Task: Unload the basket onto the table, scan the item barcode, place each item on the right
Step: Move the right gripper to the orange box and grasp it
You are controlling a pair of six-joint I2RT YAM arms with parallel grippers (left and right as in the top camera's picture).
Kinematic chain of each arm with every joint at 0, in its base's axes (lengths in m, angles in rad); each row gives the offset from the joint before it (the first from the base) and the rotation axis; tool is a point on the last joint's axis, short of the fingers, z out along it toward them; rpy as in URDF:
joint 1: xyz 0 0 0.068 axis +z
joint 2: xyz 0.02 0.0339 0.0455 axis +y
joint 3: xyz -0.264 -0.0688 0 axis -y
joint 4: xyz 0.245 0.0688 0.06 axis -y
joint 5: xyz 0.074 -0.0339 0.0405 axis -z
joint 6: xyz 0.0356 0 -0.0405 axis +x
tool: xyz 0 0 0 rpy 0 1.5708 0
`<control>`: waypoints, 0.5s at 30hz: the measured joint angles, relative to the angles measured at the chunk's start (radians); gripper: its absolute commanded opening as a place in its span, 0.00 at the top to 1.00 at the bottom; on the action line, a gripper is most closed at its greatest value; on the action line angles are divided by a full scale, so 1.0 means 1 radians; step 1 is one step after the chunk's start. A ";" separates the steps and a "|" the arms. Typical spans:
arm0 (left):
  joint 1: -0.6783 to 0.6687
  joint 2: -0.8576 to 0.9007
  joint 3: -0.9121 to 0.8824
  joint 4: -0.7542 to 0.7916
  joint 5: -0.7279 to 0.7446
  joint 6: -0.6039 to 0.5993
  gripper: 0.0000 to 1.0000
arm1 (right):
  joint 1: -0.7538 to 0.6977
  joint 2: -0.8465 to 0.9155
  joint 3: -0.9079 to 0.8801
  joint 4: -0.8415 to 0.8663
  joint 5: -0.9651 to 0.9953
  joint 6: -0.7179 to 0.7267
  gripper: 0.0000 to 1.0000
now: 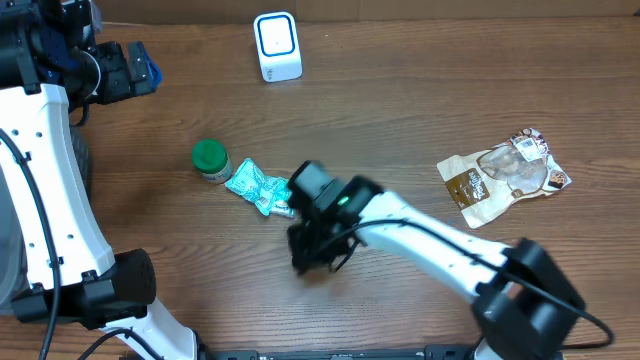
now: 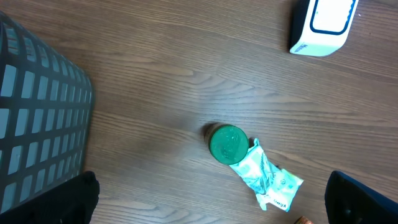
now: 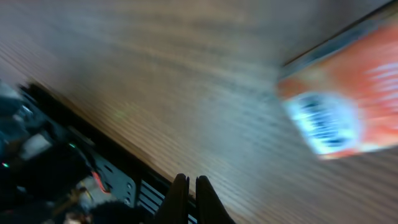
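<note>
Wood-grain table (image 1: 420, 110), white scanner (image 1: 277, 45) at its far edge: the right tool (image 3: 191, 186) hangs low and motion-blurred, fingers clenched with nothing visible between them. An orange packet (image 3: 348, 102), probably the item, lies apart on the table. The left tool (image 2: 211, 199) hangs released above a green-lidded jar (image 2: 227, 144) and a teal packet (image 2: 264, 177). Pickup looks unfinished; the next move likely calls for reopening, seizing the packet and turning its barcode to the scanner.

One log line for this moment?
left gripper: open | right gripper: shut, holding nothing, near teal packet | scanner: standing at far edge, unattended
</note>
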 measured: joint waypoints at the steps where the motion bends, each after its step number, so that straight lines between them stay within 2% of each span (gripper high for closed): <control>1: 0.000 0.000 0.000 0.000 0.000 0.000 0.01 | 0.014 0.010 0.000 0.000 0.000 0.003 0.96; 7: 0.000 0.000 0.000 0.000 0.000 0.000 0.00 | 0.023 0.027 -0.003 -0.012 0.040 0.036 0.96; 15: 0.000 0.000 0.000 0.000 0.000 0.000 0.00 | 0.003 0.034 -0.003 -0.018 0.167 0.160 0.96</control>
